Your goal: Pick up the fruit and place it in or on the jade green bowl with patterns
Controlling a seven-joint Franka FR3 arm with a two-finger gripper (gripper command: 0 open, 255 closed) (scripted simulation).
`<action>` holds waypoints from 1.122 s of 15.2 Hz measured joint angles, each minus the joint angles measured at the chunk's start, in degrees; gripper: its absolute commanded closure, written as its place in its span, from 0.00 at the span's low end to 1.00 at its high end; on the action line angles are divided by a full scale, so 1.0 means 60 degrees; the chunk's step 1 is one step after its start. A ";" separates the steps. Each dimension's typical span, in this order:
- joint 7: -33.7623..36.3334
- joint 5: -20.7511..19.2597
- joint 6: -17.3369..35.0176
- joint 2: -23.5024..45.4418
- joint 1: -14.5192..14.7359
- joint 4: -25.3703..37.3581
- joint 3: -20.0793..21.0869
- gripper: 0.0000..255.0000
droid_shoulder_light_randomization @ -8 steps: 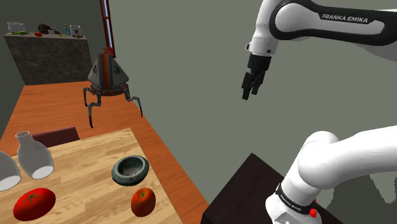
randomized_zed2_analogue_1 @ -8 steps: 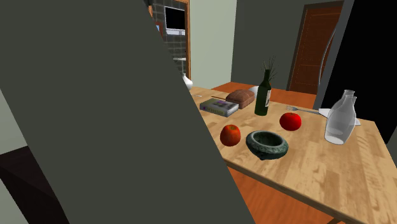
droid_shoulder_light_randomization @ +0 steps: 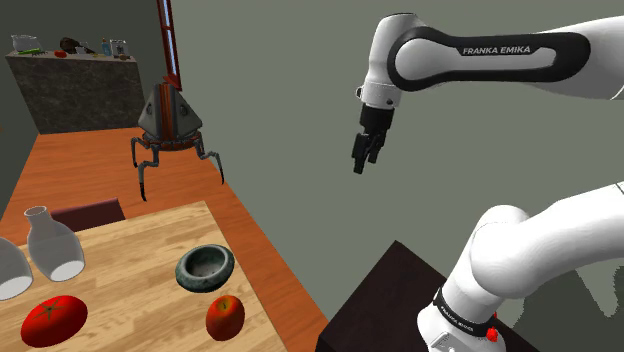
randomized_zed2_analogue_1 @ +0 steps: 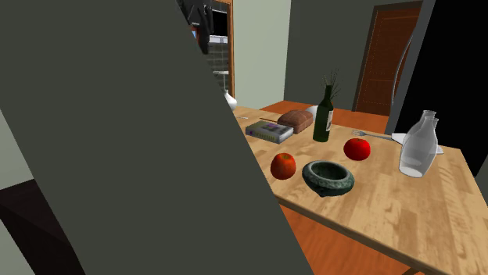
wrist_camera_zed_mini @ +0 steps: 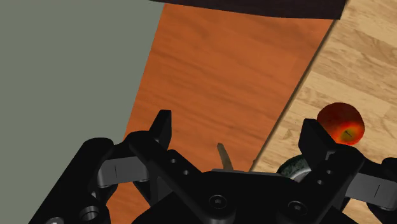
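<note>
Hovering over the orange floor point(droid_shoulder_light_randomization: 100, 170), our all-black two-finger gripper point(droid_shoulder_light_randomization: 360, 165) point(wrist_camera_zed_mini: 239, 127) gapes wide, holding nothing. We judge the round red-orange apple point(droid_shoulder_light_randomization: 225, 316) point(randomized_zed2_analogue_1: 283, 166) point(wrist_camera_zed_mini: 341, 124) lies well below, toward the shoulder view's left, near the floor-side edge of the pale wooden table point(droid_shoulder_light_randomization: 140, 290), just beside the dark green patterned bowl point(droid_shoulder_light_randomization: 205, 267) point(randomized_zed2_analogue_1: 328, 176).

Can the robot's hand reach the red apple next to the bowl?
Probably yes. The open black hand hangs high beside the light wooden table, and the round red-orange apple sits near its edge with nothing over it.
</note>
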 measured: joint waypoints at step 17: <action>0.0224 0.0292 0.4367 0.4445 0.1250 0.0166 0.1625 0.00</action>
